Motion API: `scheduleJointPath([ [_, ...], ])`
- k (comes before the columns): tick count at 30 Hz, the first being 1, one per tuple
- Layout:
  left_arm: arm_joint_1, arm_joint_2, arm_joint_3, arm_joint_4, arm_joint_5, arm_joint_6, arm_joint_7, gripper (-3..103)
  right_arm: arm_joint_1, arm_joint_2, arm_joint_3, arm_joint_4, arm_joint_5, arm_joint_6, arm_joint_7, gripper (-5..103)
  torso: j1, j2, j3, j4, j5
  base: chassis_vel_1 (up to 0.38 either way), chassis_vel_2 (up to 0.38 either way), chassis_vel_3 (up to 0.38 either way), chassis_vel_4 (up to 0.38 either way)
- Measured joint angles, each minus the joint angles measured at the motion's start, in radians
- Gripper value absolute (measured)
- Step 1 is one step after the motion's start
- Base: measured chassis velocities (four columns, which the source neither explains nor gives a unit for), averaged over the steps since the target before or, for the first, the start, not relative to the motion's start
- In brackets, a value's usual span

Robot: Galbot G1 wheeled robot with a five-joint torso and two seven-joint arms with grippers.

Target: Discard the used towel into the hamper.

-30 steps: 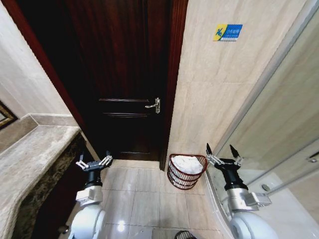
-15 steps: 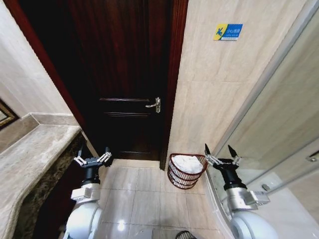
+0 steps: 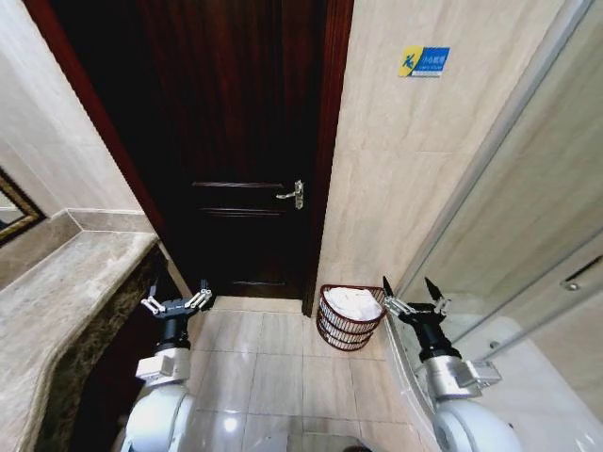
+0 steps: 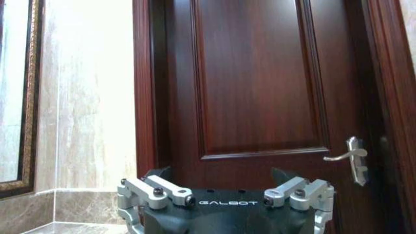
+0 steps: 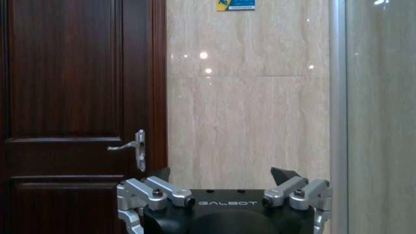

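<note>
My right gripper (image 3: 408, 294) is wide open and holds nothing. It hangs just beside the hamper (image 3: 350, 317). My left gripper (image 3: 176, 302) is wide open too, with nothing in it, and hangs near the counter (image 3: 66, 292).

The hamper sits on the floor (image 3: 273, 363) in the corner, between the door (image 3: 236, 141) and the glass wall (image 3: 528, 217). A white towel (image 3: 353, 303) lies inside it.

The door is dark and shut, with a silver handle (image 3: 291, 194). A blue sign (image 3: 423, 61) is on the wall above the hamper.
</note>
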Motion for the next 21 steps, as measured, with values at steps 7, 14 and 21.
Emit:
scheduleJointPath([
  [7, 0.004, 0.001, 0.000, 0.016, 0.007, -0.024, 0.001, 100, -0.015, 0.008, 0.000, -0.010, -0.005, 0.023, -0.009, 100, 0.000, 0.000, 0.000, 0.0000, 0.0001, 0.088, -0.082, -0.088, 0.084],
  [14, 0.008, 0.003, 0.003, 0.017, 0.011, -0.034, 0.004, 100, -0.025, 0.016, 0.001, -0.010, -0.014, 0.038, -0.012, 100, 0.000, -0.001, 0.000, 0.0000, 0.0000, 0.080, -0.074, -0.089, 0.075],
  [21, 0.010, 0.004, 0.003, 0.022, 0.022, -0.063, 0.017, 100, -0.035, 0.025, 0.007, -0.010, -0.015, 0.060, -0.012, 100, 0.000, -0.001, 0.000, 0.0001, 0.0000, 0.101, -0.100, -0.108, 0.092],
])
